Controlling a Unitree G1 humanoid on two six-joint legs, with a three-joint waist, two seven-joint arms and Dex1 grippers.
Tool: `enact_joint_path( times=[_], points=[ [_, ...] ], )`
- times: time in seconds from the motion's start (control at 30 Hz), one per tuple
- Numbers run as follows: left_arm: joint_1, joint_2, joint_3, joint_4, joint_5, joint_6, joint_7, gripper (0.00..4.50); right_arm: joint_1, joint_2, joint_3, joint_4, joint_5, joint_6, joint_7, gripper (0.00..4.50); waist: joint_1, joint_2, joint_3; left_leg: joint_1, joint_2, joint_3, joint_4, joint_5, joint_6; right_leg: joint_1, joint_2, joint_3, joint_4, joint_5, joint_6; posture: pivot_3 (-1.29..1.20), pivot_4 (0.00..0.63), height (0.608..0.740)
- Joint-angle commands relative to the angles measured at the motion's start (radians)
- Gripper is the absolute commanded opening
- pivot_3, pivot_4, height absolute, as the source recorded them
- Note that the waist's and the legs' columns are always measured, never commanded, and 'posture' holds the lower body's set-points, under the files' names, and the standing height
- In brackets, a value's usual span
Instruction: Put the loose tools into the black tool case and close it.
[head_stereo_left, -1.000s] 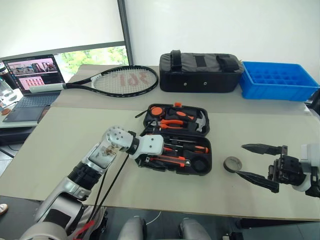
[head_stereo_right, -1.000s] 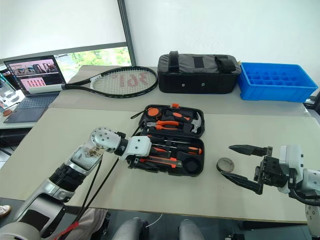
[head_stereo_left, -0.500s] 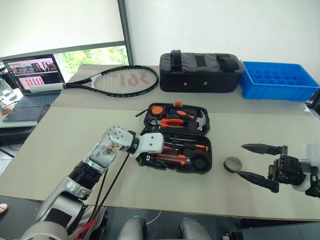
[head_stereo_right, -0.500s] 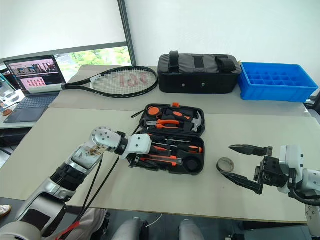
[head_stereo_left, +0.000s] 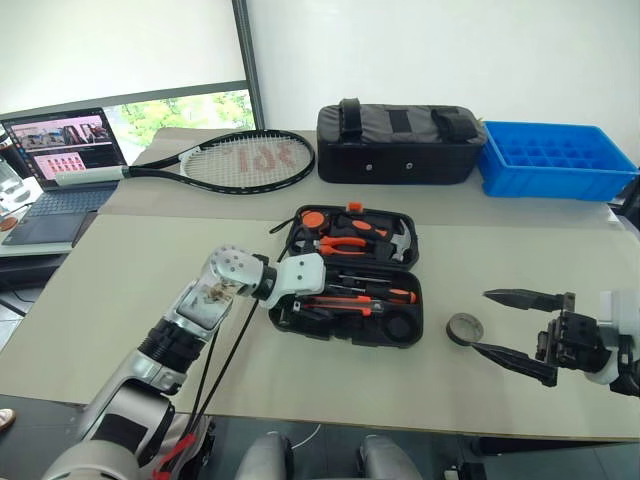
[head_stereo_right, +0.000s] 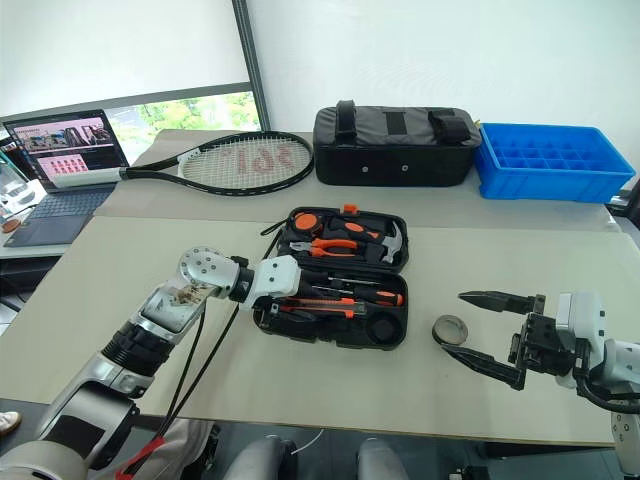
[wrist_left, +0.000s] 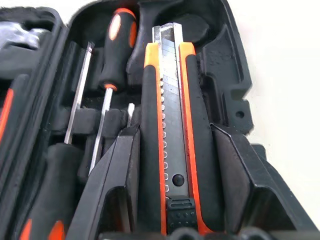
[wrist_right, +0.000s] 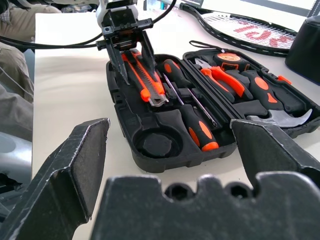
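Here the black tool case (head_stereo_left: 350, 280) lies open on the bench (head_stereo_left: 120, 270), directly under and ahead of the left tool (wrist_left: 172, 175); left tool fingers (wrist_left: 112, 185) straddle the utility knife (wrist_left: 167, 125), one each side along its body, clenched on it; knife sits low over the case's near half, blade end pointing away from the tool toward the round recess (wrist_right: 156, 144); two screwdrivers (wrist_left: 107, 100) lie in their slots just beside the knife, on the side toward the case hinge; pliers (head_stereo_left: 345, 243) and hammer (head_stereo_left: 400, 240) sit in the lid half beyond the left tool. Right tool (head_stereo_left: 520, 325) hovers well apart from the case, off its far end, fingers spread wide, released, gripping nothing; a small round tape roll (head_stereo_left: 465, 328) lies on the bench between the right tool and the case, just beside the lower fingertip.
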Motion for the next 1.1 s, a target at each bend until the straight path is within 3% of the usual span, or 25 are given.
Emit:
enact_joint_path(
  times=[0.03,0.27,0.3,0.37,0.47,0.53,0.83,0.93,1.1],
  points=[
    [-0.033,-0.001,-0.005,0.031,0.025,-0.042,-0.005,1.66,0.006,0.003,-0.03,-0.035,0.009,-0.02,-0.01,4.5,0.001,0.0,0.0,0.0,0.0,0.0,0.0,0.0,0.0,0.0,0.0,0.0,0.0,0.0,0.0,0.0,0.15,0.707],
    [-0.07,-0.011,-0.013,0.099,0.039,-0.1,-0.054,1.66,0.021,0.007,-0.033,-0.059,0.012,-0.015,-0.029,4.5,0.001,0.0,0.0,0.0,0.0,0.0,0.0,0.0,0.0,0.0,0.0,0.0,0.0,0.0,0.0,0.0,0.15,0.707],
    [-0.074,-0.015,-0.012,0.105,0.038,-0.105,-0.059,2.46,0.022,0.008,-0.032,-0.061,0.012,-0.015,-0.031,4.5,0.0,0.0,0.0,0.0,0.0,0.0,0.0,0.0,0.0,0.0,0.0,0.0,0.0,0.0,0.0,0.0,0.15,0.707],
    [-0.079,-0.021,-0.009,0.115,0.037,-0.112,-0.068,2.97,0.023,0.008,-0.03,-0.064,0.012,-0.015,-0.035,4.5,0.0,0.0,0.0,0.0,0.0,0.0,0.0,0.0,0.0,0.0,0.0,0.0,0.0,0.0,0.0,0.0,0.15,0.707],
    [-0.083,-0.026,-0.008,0.124,0.037,-0.122,-0.084,4.11,0.029,0.011,-0.028,-0.071,0.012,-0.016,-0.043,4.5,0.0,0.0,0.0,0.0,0.0,0.0,0.0,0.0,0.0,0.0,0.0,0.0,0.0,0.0,0.0,0.0,0.15,0.707],
    [-0.089,-0.031,-0.004,0.128,0.033,-0.126,-0.088,4.44,0.037,0.015,-0.028,-0.075,0.011,-0.019,-0.047,4.5,0.001,0.0,0.0,0.0,0.0,0.0,0.0,0.0,0.0,0.0,0.0,0.0,0.0,0.0,0.0,0.0,0.15,0.707],
    [-0.13,-0.077,0.097,0.132,-0.066,-0.129,-0.08,4.44,0.051,0.022,-0.026,-0.074,0.005,-0.026,-0.049,4.5,0.003,0.0,0.0,-0.001,0.0,0.0,0.0,0.0,0.0,0.0,0.0,0.0,-0.001,0.0,0.0,0.0,0.15,0.707],
    [-0.138,-0.076,0.109,0.188,-0.053,-0.187,-0.069,3.73,0.047,0.022,-0.023,-0.067,0.003,-0.03,-0.046,4.5,-0.001,0.0,0.0,-0.001,0.0,0.0,0.0,0.0,0.0,0.0,0.0,0.0,0.0,0.0,0.0,0.0,0.15,0.707],
    [-0.125,-0.092,0.109,0.266,-0.061,-0.288,-0.083,1.69,0.043,0.02,-0.022,-0.053,0.0,-0.037,-0.038,4.5,-0.003,0.0,0.0,0.0,0.0,0.0,0.0,0.0,0.0,0.0,0.0,0.0,0.0,0.0,0.0,0.0,0.15,0.707]
  ],
)
